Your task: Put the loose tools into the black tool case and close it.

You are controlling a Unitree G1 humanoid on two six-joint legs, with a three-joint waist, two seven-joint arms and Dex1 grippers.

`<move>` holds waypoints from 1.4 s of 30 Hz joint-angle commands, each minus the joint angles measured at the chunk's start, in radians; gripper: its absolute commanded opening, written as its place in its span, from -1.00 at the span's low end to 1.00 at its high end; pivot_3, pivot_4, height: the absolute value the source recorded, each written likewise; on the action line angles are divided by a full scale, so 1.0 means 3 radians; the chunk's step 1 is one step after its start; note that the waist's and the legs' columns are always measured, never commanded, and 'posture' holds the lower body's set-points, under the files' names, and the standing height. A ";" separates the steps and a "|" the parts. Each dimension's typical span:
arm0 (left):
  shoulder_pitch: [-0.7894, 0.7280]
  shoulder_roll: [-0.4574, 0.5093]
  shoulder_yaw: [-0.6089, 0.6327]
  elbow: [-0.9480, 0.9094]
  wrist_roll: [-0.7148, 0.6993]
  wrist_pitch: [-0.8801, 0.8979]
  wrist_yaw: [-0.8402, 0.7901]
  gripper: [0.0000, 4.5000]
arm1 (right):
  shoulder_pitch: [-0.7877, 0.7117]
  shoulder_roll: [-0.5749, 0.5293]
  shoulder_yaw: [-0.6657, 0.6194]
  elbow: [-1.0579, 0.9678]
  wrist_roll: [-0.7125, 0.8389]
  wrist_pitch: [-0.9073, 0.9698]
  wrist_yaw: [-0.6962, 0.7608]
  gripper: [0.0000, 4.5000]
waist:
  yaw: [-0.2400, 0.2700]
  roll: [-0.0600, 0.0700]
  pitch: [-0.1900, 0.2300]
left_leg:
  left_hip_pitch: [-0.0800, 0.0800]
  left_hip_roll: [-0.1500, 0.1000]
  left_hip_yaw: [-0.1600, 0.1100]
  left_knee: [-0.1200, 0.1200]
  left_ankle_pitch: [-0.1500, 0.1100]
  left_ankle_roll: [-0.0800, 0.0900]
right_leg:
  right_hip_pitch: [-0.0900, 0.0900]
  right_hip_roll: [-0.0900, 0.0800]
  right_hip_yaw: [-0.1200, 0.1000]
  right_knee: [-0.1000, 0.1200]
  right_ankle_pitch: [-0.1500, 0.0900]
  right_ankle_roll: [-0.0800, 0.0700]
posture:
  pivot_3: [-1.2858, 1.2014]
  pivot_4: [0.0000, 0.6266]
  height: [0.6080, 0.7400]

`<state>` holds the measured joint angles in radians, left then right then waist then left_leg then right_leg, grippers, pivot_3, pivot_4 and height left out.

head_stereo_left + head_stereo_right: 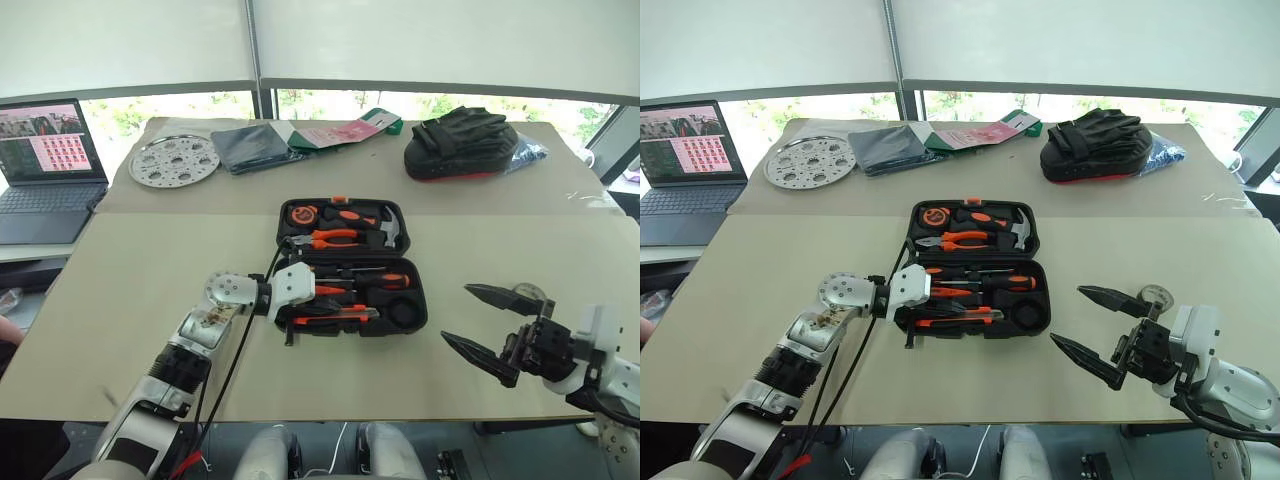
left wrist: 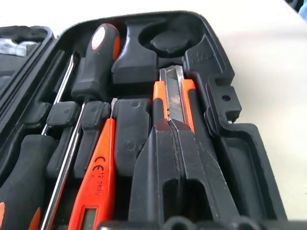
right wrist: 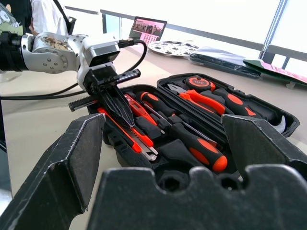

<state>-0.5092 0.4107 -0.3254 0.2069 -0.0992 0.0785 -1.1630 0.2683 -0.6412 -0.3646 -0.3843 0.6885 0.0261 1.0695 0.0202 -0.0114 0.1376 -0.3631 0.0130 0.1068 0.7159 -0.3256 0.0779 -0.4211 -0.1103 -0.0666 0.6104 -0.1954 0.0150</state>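
case: black tool case (image 1: 415,262) lies open mid-table | left gripper (image 2: 178,143): fingers pinched together over utility knife (image 2: 173,98) in its near-edge slot, holding nothing I can see | right gripper (image 1: 492,321): spread wide, empty, off the case's right end | risk: I may lift the knife out when withdrawing; lid then jams

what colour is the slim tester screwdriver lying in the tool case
The tester screwdriver is orange all over with black printed marks, clearest in the left wrist view.

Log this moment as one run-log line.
left gripper: shut, tips on utility knife in its slot | right gripper: open, beside case | black tool case: open | screwdrivers, tester screwdriver: in slots
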 commanded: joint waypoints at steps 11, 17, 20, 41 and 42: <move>0.0413 -0.0066 0.1085 -0.0737 -0.1132 0.0017 0.0057 -0.36 | 0.0139 -0.0064 -0.0345 -0.0079 0.0086 -0.0019 0.0021 1.00 | -0.0010 -0.0015 0.0010 | -0.0020 0.0006 -0.0003 0.0001 0.0014 -0.0025 | -0.0026 -0.0009 0.0001 0.0003 0.0001 0.0000 | 0.03 -0.52 1.00; 0.1008 0.0353 0.1549 -0.1100 -0.1624 -0.0064 -0.0345 0.61 | 0.0441 0.0009 -0.0695 0.0127 -0.0016 -0.0178 0.0078 1.00 | -0.0025 -0.0007 0.0009 | -0.0006 0.0004 -0.0001 -0.0006 0.0015 -0.0026 | -0.0010 -0.0006 -0.0002 -0.0004 -0.0003 -0.0002 | 0.03 -0.52 1.00; 0.1416 0.0642 0.1811 -0.1172 -0.1820 0.0000 -0.0610 0.96 | 0.0625 0.0115 -0.0917 0.0362 -0.0114 -0.0316 0.0010 1.00 | -0.0019 -0.0013 0.0013 | -0.0010 0.0005 -0.0001 -0.0004 0.0011 -0.0021 | -0.0013 -0.0008 -0.0003 -0.0005 -0.0004 0.0001 | 0.03 -0.52 1.00; 0.1710 0.0891 0.2009 -0.1465 -0.2274 0.0450 -0.0643 0.96 | -0.0396 -0.1330 -0.0249 0.1389 -0.0958 0.1027 -0.0357 1.00 | -0.0063 0.0009 0.0023 | -0.0002 0.0005 0.0007 -0.0012 0.0009 -0.0019 | -0.0015 -0.0004 0.0006 0.0001 -0.0016 -0.0015 | 0.03 -0.52 1.00; 0.1669 0.0866 0.1978 -0.1484 -0.2267 0.0441 -0.0622 0.96 | -0.0591 -0.1392 -0.0052 0.1490 -0.1038 0.1075 -0.0304 1.00 | -0.0050 0.0008 0.0024 | -0.0003 0.0005 0.0007 -0.0012 0.0009 -0.0019 | -0.0015 -0.0003 0.0005 0.0000 -0.0016 -0.0015 | 0.03 -0.52 1.00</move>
<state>0.0085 0.6739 0.2698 -0.2068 -0.7807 0.2215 -1.3593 0.1338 -1.0392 -0.4369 0.0380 0.4058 0.3096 0.9514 0.0051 -0.0090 0.1447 -0.3644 0.0146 0.1086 0.7122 -0.3230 0.0723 -0.4256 -0.1106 -0.0656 0.6103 -0.2002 0.0104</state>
